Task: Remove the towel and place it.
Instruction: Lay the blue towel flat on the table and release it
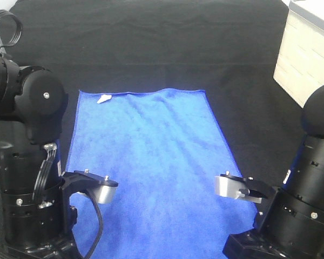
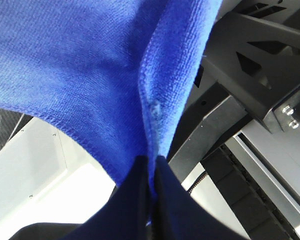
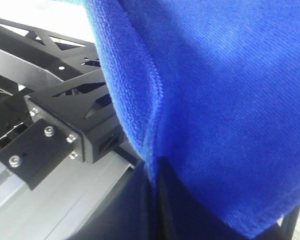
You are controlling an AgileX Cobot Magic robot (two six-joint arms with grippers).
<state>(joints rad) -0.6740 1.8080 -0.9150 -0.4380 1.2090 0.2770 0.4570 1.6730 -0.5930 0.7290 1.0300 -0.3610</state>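
Exterior high view: we see the towel (image 1: 151, 162) spread over the black table covering (image 1: 151, 43). Its white tag (image 1: 104, 99) lies at the far left corner, and its near end reaches between the left arm (image 1: 27, 162) and the right arm (image 1: 308, 189). A white box (image 1: 308, 48) stands at the far right.

Left wrist view: the left gripper (image 2: 152, 161) is clenched on the towel's stitched edge, with the cloth creased between its dark fingers (image 2: 130, 205). We see a black metal frame (image 2: 250, 55) behind.

Right wrist view: the right gripper (image 3: 155, 162) likewise grasps the towel at its hem. The cloth fills most of our view beside a black bracket (image 3: 55, 135) with screws.
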